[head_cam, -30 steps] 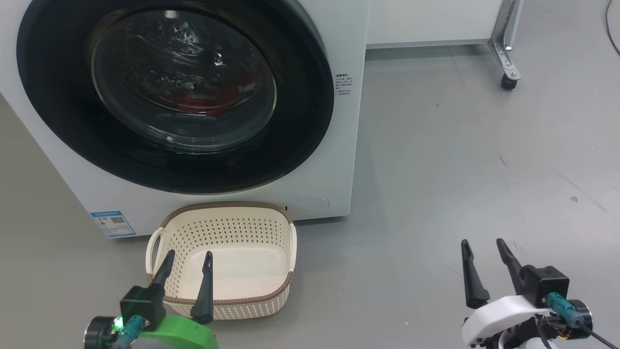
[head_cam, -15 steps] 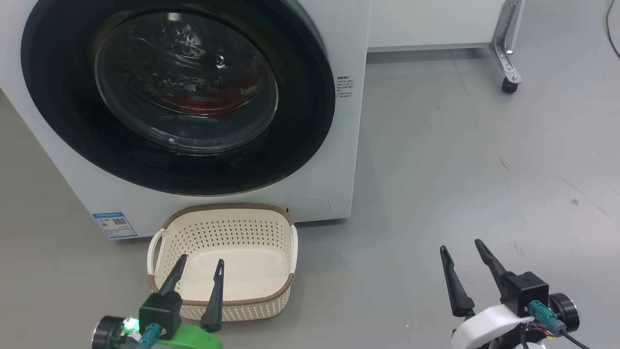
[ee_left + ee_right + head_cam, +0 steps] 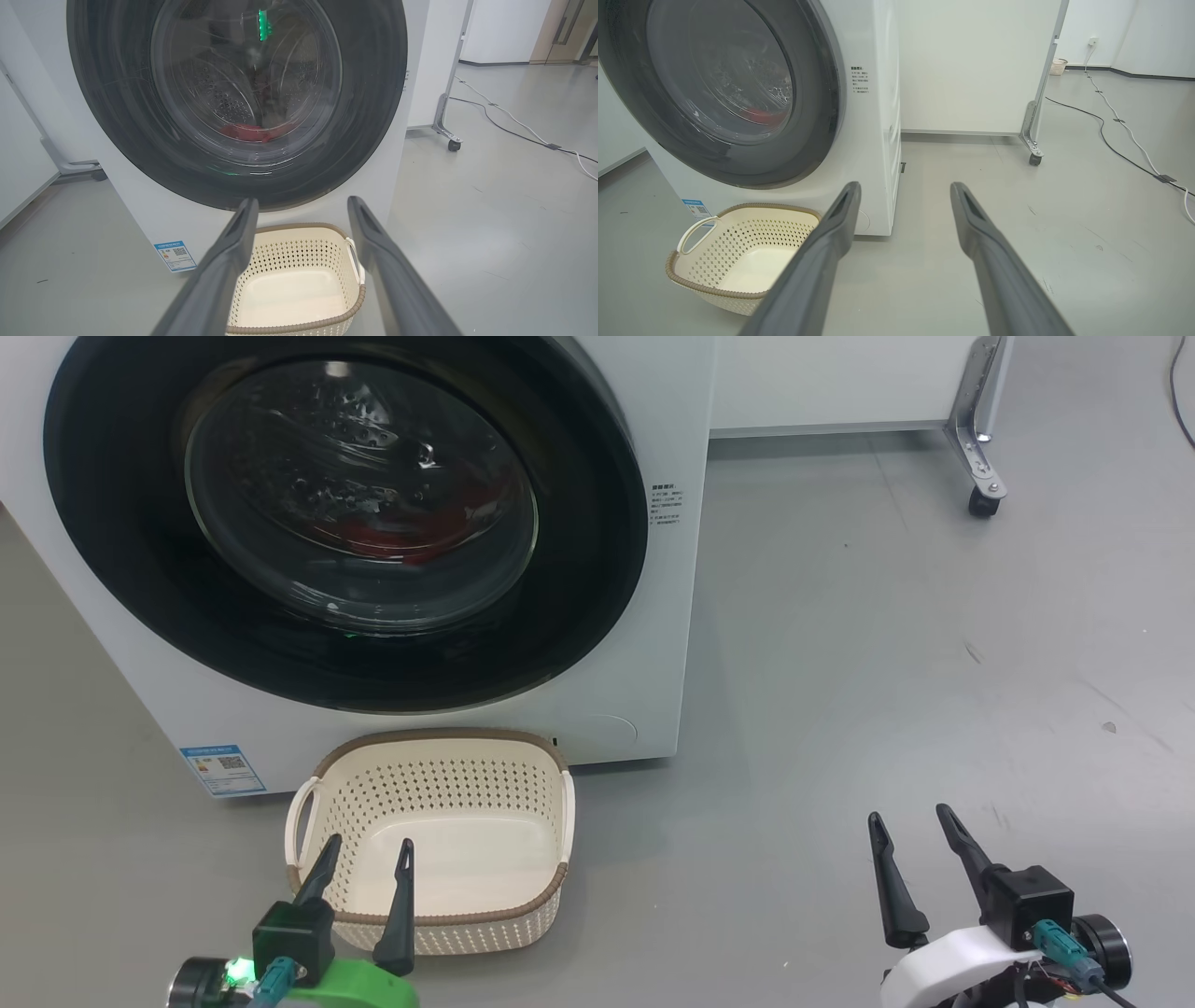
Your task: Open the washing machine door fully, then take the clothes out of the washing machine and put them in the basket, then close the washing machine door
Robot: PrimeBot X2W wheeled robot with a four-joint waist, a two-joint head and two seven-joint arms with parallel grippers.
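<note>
Grey floor (image 3: 887, 616) everywhere, plus a white panel on a metal leg with a caster (image 3: 978, 476) up at 1 o'clock in the head view. In the right wrist view a cable (image 3: 1111, 135) trails over the floor at 2 o'clock.

Your washing machine (image 3: 658, 663) takes up the whole 9-to-12 o'clock chunk of the head view. It's got a white body with a small blue label (image 3: 222, 768) low on the front, at about 8 o'clock. Its door (image 3: 588, 569) is the big glossy black ring with the glass bowl in the middle, and it sits shut against the front.

You can see the clothes (image 3: 373, 537) through the glass as a red patch lying low in the drum, roughly 6 o'clock inside the window. The left wrist view shows the same red lump at the bottom of the steel drum.

Your basket (image 3: 439, 739) stands on the floor right at the foot of the machine, at 6 o'clock from the door, bare cream bottom showing.

The left claw (image 3: 370, 841) is at 7 o'clock in the head view. It's released, with fingers spread and nothing between them, and the tips line up over the basket's inside. Can't tell from here how high above it they are.

The right claw (image 3: 908, 813) is at 5 o'clock, also released and gripping nothing. It's over bare floor, well apart from the basket and the machine.
</note>
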